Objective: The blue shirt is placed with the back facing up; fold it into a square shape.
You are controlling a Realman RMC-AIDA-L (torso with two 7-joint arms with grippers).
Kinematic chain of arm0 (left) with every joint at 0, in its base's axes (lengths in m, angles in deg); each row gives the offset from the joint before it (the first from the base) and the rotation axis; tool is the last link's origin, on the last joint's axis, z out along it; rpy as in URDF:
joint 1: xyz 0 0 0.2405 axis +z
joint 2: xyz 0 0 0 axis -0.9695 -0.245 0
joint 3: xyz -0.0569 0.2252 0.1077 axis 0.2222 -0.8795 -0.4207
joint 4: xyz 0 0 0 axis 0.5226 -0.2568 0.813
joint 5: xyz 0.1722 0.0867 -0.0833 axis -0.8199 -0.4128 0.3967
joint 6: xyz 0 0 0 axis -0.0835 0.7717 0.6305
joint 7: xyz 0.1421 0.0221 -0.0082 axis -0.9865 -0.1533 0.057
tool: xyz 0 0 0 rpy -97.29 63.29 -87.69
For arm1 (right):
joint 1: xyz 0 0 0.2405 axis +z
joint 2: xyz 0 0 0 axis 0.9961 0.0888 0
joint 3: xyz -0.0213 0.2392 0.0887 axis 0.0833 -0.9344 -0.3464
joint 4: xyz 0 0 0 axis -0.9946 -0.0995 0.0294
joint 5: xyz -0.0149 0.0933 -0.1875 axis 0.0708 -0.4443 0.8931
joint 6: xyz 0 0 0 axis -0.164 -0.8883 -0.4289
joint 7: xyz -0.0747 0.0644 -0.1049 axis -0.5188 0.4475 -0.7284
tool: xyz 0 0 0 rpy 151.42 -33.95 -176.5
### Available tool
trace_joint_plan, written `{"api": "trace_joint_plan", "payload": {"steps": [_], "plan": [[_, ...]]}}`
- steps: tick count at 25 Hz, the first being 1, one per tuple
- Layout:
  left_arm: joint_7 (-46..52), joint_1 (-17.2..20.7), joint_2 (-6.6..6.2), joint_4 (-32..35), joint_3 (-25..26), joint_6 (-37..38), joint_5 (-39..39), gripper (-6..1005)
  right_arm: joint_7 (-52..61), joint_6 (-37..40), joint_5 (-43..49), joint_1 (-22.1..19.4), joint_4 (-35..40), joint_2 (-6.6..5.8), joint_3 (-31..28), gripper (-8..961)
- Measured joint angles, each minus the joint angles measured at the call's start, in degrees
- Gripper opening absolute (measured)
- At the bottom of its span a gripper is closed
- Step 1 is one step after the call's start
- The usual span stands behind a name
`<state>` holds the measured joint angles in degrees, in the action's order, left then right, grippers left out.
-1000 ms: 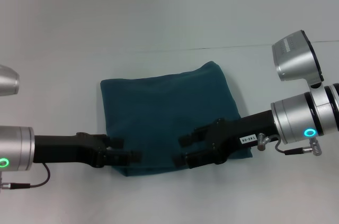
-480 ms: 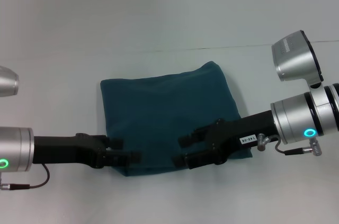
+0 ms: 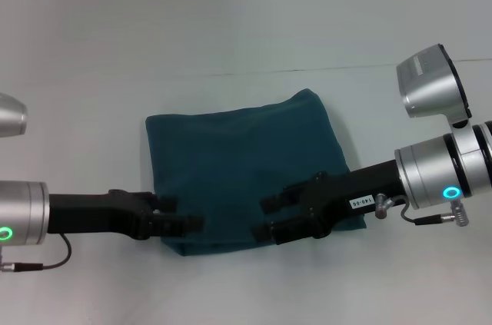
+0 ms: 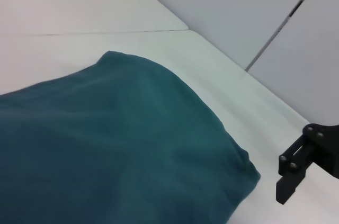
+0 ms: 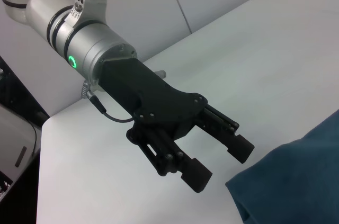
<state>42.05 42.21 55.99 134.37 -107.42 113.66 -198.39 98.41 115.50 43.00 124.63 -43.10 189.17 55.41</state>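
I see blue shirt (image 3: 244, 167) folded to rough square on white table (image 3: 246, 25), lying between both grippers. L gripper (image 3: 183, 215) at shirt's near-left corner, fingers (image 5: 220, 150) spread apart, holding nothing; in R wrist view a gap shows between its tips and cloth edge. R gripper (image 3: 267, 218) over shirt's near-right part, fingers parted, nothing clamped between them. Can't tell if its tips touch cloth. Far-right shirt corner bulges up a bit.
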Motion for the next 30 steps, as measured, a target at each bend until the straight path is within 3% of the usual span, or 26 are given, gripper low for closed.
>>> {"api": "trace_joint_plan", "payload": {"steps": [9,30], "plan": [[1.43,-0.06,0.08,-0.03,0.3,-3.63,0.02,835,0.0,-0.02,0.0,0.03,0.16,0.0,-0.11,655],[1.6,-0.09,0.15,-0.09,0.53,-4.0,0.33,836,0.11,0.0,0.0,0.09,0.21,-0.09,-0.19,655]]}}
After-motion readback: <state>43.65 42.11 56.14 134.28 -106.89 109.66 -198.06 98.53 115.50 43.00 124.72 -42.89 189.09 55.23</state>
